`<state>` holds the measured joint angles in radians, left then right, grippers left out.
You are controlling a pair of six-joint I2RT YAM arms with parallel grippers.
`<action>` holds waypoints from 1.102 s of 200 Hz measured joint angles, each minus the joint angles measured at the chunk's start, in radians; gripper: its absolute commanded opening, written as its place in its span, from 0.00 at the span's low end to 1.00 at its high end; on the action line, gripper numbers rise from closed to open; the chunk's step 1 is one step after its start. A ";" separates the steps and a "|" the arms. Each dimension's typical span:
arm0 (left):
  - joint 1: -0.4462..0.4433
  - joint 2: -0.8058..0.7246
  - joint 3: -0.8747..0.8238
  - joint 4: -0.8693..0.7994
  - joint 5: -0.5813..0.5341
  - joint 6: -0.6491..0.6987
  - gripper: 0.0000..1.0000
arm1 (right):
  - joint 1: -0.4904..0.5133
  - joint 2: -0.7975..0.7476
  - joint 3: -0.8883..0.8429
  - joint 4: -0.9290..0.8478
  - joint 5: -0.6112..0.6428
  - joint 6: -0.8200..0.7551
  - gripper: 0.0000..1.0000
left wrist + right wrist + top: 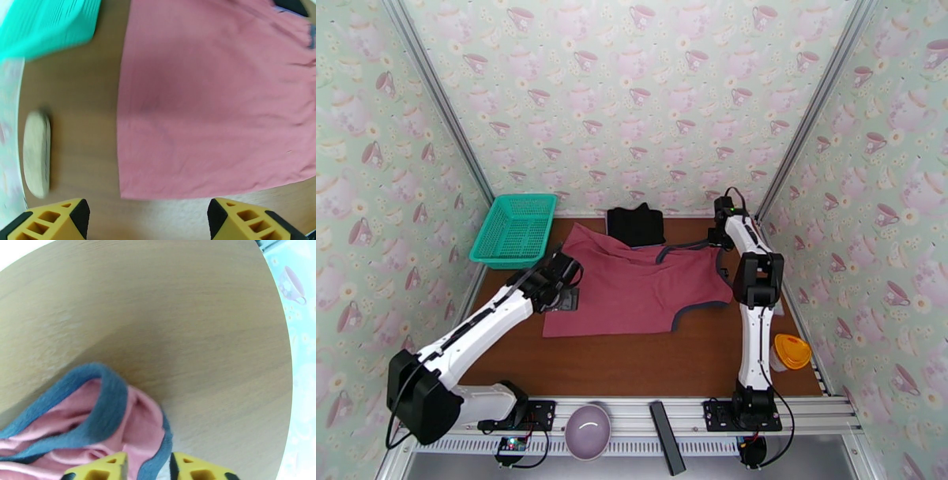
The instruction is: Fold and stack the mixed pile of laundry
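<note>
The dusty-red sleeveless top (632, 286) with navy trim lies spread flat in the middle of the brown table. A folded black garment (636, 224) sits behind it at the back edge. My left gripper (567, 298) hovers at the top's left side; in the left wrist view it (148, 225) is open, its yellow fingertips (59, 221) wide apart just off the edge of the red top (217, 110). My right gripper (719, 237) is at the top's far right strap. There a bunched fold of the navy-trimmed strap (102, 409) runs into the narrow gap of that gripper (149, 469).
A teal mesh basket (513, 229) stands at the back left, close to the left arm. A pale oval thing (36, 154) lies on the table left of the top. An orange-lidded container (790, 351), a purple bowl (588, 430) and a black bar (666, 436) sit along the near edge.
</note>
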<state>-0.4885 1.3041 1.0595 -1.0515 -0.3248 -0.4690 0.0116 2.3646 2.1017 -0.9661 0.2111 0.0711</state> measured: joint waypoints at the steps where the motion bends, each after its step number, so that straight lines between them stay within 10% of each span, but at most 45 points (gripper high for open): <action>1: 0.003 -0.001 -0.005 -0.002 0.005 -0.003 0.82 | 0.000 -0.005 -0.006 0.000 0.000 0.000 0.49; 73: 0.186 -0.051 -0.277 0.090 0.222 -0.135 0.75 | 0.309 -0.677 -0.647 0.156 -0.039 0.003 0.54; 153: 0.325 0.025 -0.431 0.399 0.366 -0.256 0.70 | 0.620 -0.746 -0.876 0.207 -0.058 0.040 0.52; 178: 0.332 0.058 -0.423 0.389 0.351 -0.271 0.51 | 0.668 -0.786 -0.922 0.230 -0.058 0.057 0.52; 206: 0.345 0.076 -0.411 0.336 0.306 -0.264 0.00 | 0.727 -0.819 -0.968 0.232 -0.051 0.072 0.55; 220: 0.350 0.084 -0.398 0.336 0.309 -0.256 0.00 | 0.754 -0.824 -0.992 0.232 -0.046 0.081 0.56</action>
<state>-0.1387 1.3876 0.6617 -0.7158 -0.0158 -0.7246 0.7658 1.5406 1.1099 -0.7341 0.1654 0.1524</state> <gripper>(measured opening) 0.040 0.552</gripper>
